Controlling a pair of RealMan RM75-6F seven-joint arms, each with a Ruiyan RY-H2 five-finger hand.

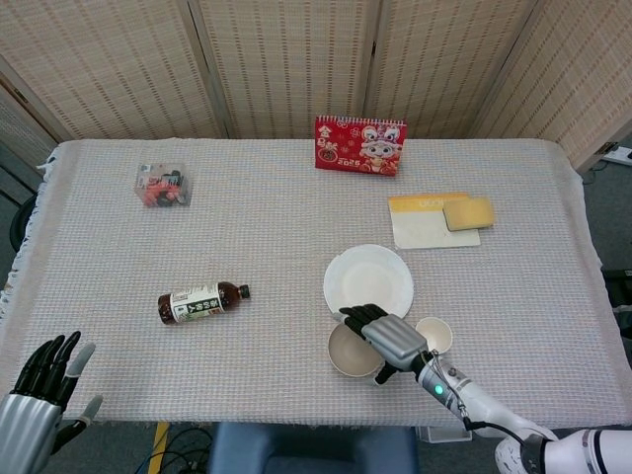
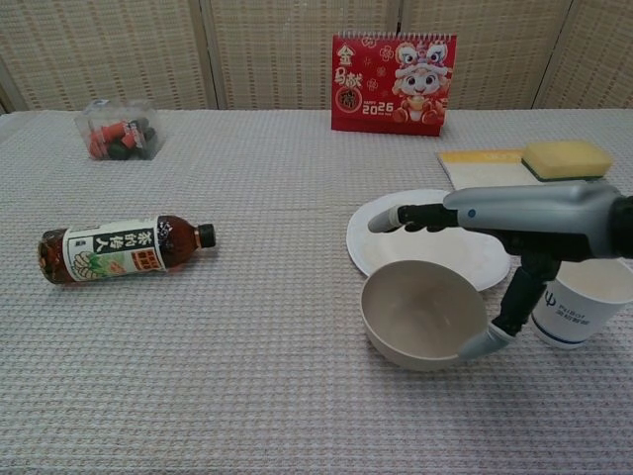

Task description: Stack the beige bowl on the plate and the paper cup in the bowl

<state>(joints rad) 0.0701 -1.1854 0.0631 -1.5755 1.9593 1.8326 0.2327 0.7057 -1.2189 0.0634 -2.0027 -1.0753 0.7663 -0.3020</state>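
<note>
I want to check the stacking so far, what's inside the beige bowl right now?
Nothing shows inside the beige bowl; the chest view shows a bare inside. The right hand reaches over its rim, hiding part of it from above. The paper cup stands beside it.

A table (image 1: 296,217) under a pale woven cloth carries a red calendar (image 1: 359,145) at upper centre, a clear packet (image 1: 164,185) upper left, a notepad (image 1: 433,222) with a yellow sponge (image 1: 468,212) right, a lying bottle (image 1: 201,301) left, and plate (image 1: 368,279), beige bowl (image 1: 349,351) and paper cup (image 1: 434,334) lower right
</note>
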